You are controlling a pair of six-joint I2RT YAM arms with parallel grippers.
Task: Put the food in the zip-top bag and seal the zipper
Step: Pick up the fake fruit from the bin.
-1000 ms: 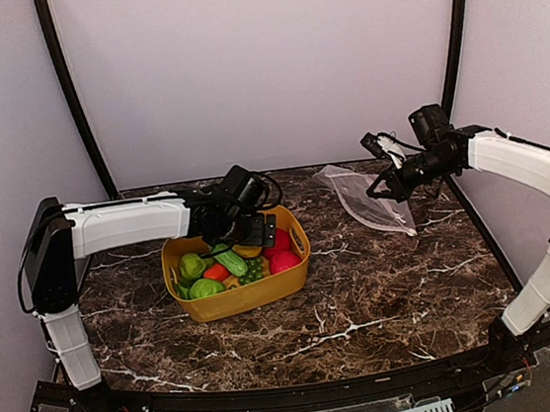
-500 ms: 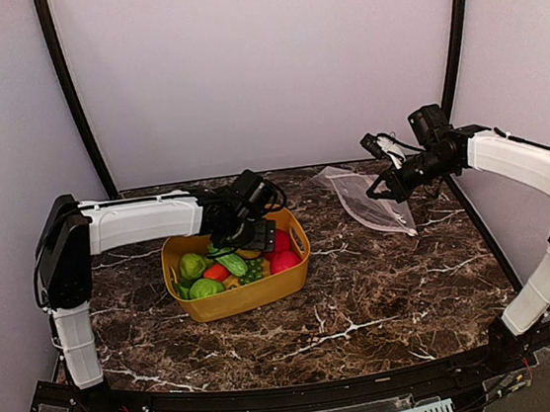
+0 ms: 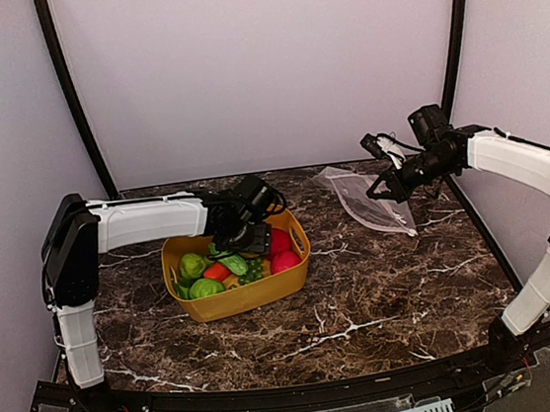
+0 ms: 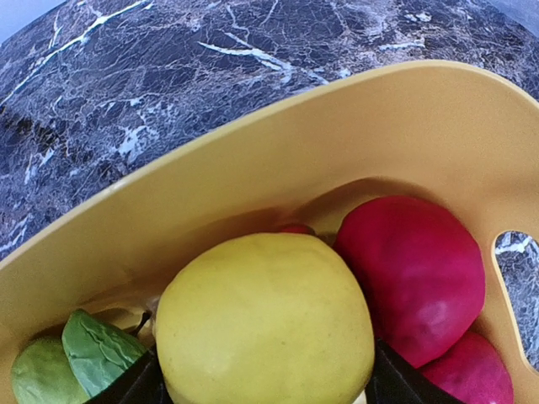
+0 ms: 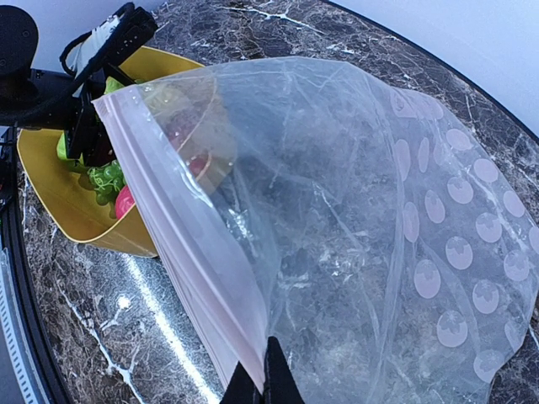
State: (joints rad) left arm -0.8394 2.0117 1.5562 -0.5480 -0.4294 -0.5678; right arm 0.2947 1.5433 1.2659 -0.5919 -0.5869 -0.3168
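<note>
The food lies in a yellow plastic tub (image 3: 251,298) with handle slots, left of centre on the dark marble-patterned table (image 3: 384,293). In it are one smooth yellow plastic toy lemon (image 4: 265,320), two round magenta-red balls (image 4: 413,269), two round green fruits (image 3: 192,265), one green cucumber (image 3: 232,265), one red-orange carrot (image 3: 216,271) and one bunch of green grapes (image 3: 253,271).

The left gripper (image 3: 246,239) is down in the tub at the lemon, with one dark finger on each side of it. Only the tips of these fingers (image 4: 135,385) show, at the bottom edge of the wrist view, so I cannot tell whether they press the lemon. From above, the lemon is hidden under that gripper.

One clear thin plastic zip-top bag (image 5: 354,236), with pale round dots on one part, is at the right rear of the table, apart from the tub. The right gripper (image 5: 263,380) is pressed together on the bag's mouth edge, pinching it at the narrow whitish zipper (image 5: 181,227). The wrist view cuts off the bag's far corner.
</note>
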